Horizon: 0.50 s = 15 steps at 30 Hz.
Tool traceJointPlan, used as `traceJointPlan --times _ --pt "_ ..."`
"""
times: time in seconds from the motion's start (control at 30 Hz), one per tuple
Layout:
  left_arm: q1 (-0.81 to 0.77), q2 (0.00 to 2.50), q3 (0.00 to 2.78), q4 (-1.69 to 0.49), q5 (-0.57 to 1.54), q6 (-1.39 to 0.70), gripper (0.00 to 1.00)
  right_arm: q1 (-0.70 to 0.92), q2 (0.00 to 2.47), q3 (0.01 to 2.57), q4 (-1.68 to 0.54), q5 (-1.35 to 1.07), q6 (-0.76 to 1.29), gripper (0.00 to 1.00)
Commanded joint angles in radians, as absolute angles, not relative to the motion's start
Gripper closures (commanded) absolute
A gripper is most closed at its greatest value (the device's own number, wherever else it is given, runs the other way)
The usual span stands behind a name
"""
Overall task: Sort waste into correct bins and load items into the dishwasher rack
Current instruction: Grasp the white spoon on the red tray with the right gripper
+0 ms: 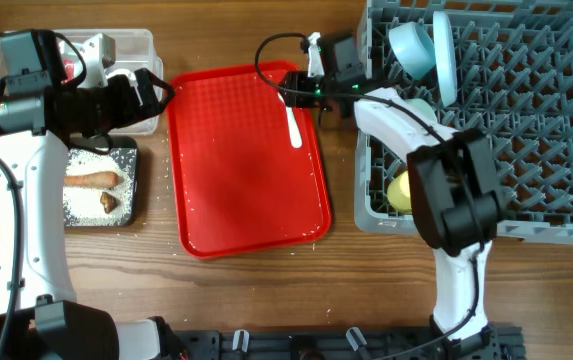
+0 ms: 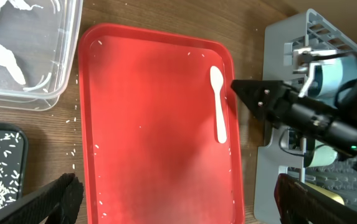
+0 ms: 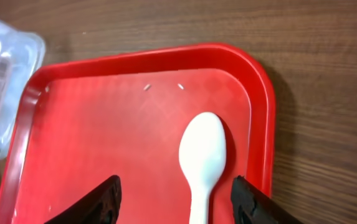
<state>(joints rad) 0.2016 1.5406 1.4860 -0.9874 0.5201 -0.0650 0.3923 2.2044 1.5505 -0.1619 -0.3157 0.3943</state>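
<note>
While the right pincer (image 3: 175,200) hangs open, straddling the spoon (image 3: 204,155), that spoon lies at the tray's (image 1: 246,200) two o'clock corner. Squared up for a grab, I'd say, with the rack (image 1: 526,150) at three o'clock. Left pincer (image 1: 156,90), open too, sits clear by the tub (image 1: 131,45).

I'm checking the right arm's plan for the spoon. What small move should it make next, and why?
Probably lower straight down and close on the spoon. The right gripper is open, with a finger on either side of the spoon, which lies flat on the red tray and is not yet in the rack.
</note>
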Motion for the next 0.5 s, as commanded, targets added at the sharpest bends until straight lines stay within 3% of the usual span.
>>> traceJointPlan --times 0.0,0.2,0.47 --pt "0.207 1.541 1.493 -0.985 0.522 -0.059 0.00 0.426 2.240 1.551 -0.120 -0.247 0.484 0.44" --pt "0.207 1.541 1.493 -0.985 0.522 -0.059 0.00 0.500 2.275 1.551 -0.077 0.024 0.499 0.44" --pt "0.207 1.541 1.493 -0.985 0.522 -0.059 0.00 0.501 2.288 1.551 -0.060 0.120 0.472 0.49"
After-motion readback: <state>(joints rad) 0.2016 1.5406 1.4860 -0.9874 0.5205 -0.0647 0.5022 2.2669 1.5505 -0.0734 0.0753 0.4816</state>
